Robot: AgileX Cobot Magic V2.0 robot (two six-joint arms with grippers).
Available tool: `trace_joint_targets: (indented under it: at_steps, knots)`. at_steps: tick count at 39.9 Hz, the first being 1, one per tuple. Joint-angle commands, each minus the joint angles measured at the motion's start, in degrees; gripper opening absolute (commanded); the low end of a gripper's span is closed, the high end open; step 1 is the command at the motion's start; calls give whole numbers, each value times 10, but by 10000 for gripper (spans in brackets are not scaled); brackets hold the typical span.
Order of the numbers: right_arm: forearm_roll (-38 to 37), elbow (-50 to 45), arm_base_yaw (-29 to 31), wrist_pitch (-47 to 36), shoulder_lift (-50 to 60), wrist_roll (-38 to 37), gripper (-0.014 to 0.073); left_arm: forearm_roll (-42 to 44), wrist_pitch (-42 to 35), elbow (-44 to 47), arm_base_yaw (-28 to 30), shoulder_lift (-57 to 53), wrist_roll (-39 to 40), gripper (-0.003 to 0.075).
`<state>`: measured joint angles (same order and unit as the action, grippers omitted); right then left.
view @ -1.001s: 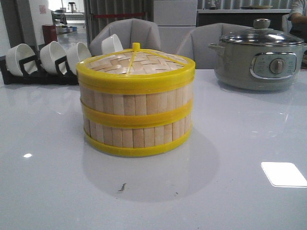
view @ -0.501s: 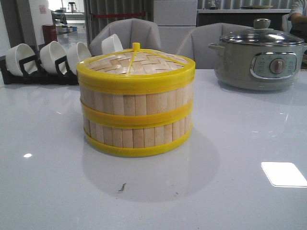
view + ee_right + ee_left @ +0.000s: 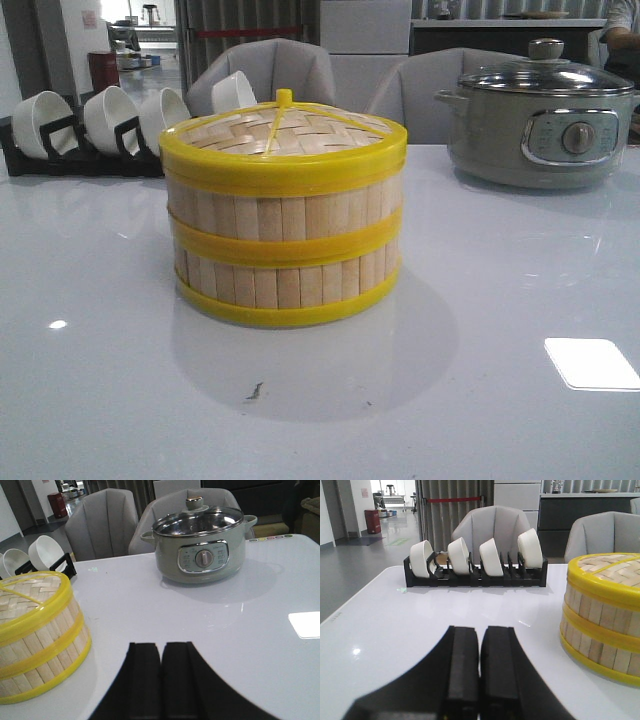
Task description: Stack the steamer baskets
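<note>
1. Yellow-rimmed steamer baskets (image 3: 284,225) stand as a two-tier stack in the middle of the glossy white tabletop (image 3: 500,400), the woven bamboo lid (image 3: 283,132) seated on top with its yellow knob upright.
2. Seen from the left wrist, the stack lies ahead and off to one side of the left tool (image 3: 480,680), well apart from it and not touched.
3. Seen from the right wrist, the same stack sits to the opposite side of the right tool (image 3: 161,680), likewise apart from it.
4. The left tool's two black fingers (image 3: 462,670) are pressed together with only a thin seam between them; they pinch nothing and hang just over bare tabletop.
5. The right tool's fingers (image 3: 145,680) are also pressed together, gripping nothing, with the tabletop beneath them.
6. Neither tool appears in the front view.
7. A black rack (image 3: 70,155) at the far left of the tabletop holds four white bowls (image 3: 485,557) tipped on edge, one per slot.
8. A grey electric pot (image 3: 540,120) with a glass lid and a front dial stands at the far right; what is inside it cannot be made out.
9. Whether the baskets hold anything is hidden by the lid.
10. Grey chairs (image 3: 265,70) stand behind the tabletop.
</note>
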<state>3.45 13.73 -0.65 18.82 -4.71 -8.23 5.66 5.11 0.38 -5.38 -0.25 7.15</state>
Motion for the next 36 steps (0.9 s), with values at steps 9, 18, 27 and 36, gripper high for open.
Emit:
trace_joint_targets:
  at_steps: [9,18,27,36]
  knots:
    - [-46,-65,19,-57,8,17,69,0,-51,1,0,-7,-2,85]
    - [-39,-137,26,-104,65,16,69,0,-51,1,0,-7,-2,85]
    - [-34,-146,30,-116,65,16,69,0,-51,1,0,-7,-2,85]
    - [-34,-146,30,-125,65,17,69,0,-51,1,0,-7,-2,85]
